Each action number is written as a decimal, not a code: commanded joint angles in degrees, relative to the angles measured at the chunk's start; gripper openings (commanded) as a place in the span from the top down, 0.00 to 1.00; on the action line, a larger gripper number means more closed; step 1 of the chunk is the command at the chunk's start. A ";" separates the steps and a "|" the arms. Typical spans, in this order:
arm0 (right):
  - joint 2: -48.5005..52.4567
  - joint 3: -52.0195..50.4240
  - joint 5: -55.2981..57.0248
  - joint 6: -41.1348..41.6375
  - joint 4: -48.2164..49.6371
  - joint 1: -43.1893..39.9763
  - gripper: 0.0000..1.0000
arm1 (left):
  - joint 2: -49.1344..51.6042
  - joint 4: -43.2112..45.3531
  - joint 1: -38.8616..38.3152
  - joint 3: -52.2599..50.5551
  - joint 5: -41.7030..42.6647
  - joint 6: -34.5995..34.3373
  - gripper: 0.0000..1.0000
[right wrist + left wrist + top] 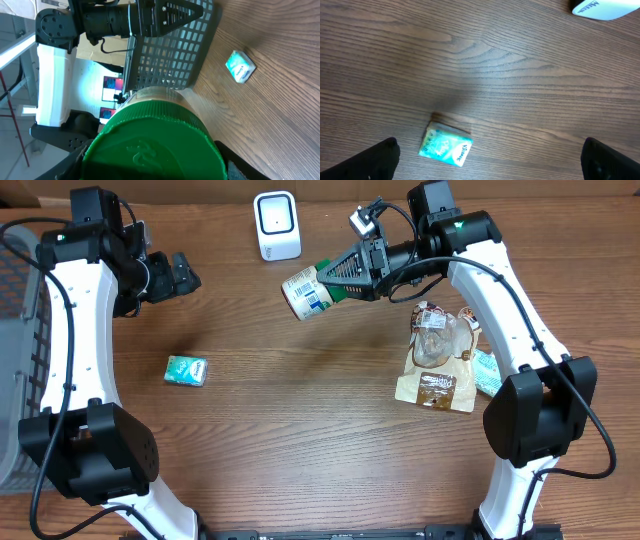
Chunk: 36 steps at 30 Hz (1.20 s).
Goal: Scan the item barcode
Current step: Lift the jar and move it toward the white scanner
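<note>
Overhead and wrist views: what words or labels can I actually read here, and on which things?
No text reads clearly.
White scanner: blue lettering, cut off at the picture's edge, unreadable.
Teal packet: print blurred.
Canister in the right hand: blue label print too small.
Green lid of it: a raised mark, no letters.
Snack bag: dark label too small.

Soft, even light falls from above; the counter (300, 440) carries only faint, wide shadows, one beside the packet (445, 145). The overhead view is sharp. At the left wrist the fingers (375, 160) are dark and blurred. At the right wrist the near jar (150, 145) is soft, the room behind washed out white.
</note>
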 commanded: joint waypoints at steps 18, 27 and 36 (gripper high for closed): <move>-2.84 1.77 55.10 0.22 4.72 8.66 0.60 | -0.24 -0.04 -0.13 1.18 -0.13 0.55 0.00; -1.11 -0.83 81.88 -14.47 28.52 15.23 0.60 | -0.24 -0.04 -0.13 1.18 -0.13 0.55 0.01; 5.81 -0.85 82.75 -31.36 52.92 15.61 0.60 | -0.24 -0.04 -0.11 1.18 -0.13 0.55 0.00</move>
